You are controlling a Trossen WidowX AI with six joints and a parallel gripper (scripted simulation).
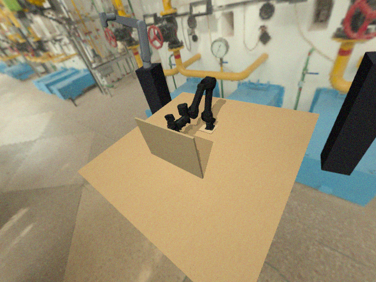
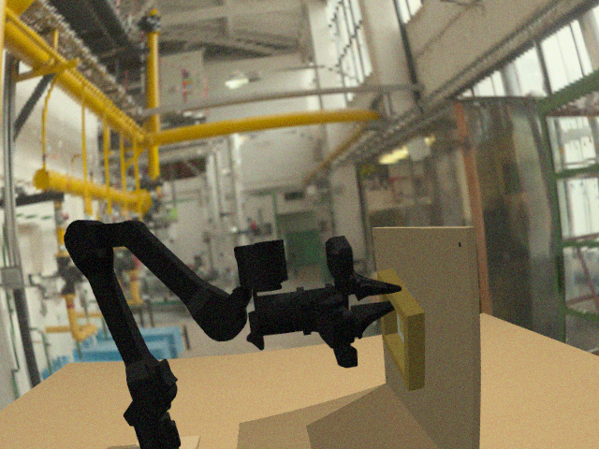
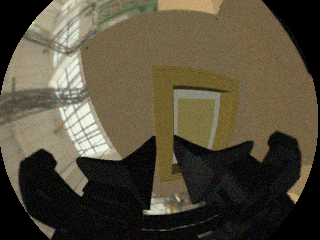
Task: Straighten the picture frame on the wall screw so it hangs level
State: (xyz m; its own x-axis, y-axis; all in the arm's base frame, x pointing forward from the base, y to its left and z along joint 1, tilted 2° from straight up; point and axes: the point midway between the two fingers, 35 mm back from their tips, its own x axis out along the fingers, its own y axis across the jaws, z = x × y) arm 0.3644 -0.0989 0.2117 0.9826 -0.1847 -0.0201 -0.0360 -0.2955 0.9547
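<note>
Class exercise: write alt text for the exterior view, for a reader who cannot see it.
A black robot arm's claw is shut on the top bar of a yellow picture frame hanging on a tan wall panel. The panel stands upright on a tan table.

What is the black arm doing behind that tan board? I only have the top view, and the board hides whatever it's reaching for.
Observer: A yellow picture frame hangs on the face of the board that is turned away from you; the exterior view shows it.
Operator: Is the arm touching it?
Observer: Yes. In the wrist view the gripper is closed on the frame's top bar, one finger on each side.
Operator: Does it hang straight?
Observer: The wrist view shows its top edge sloping, though that camera may itself be tilted.
</note>
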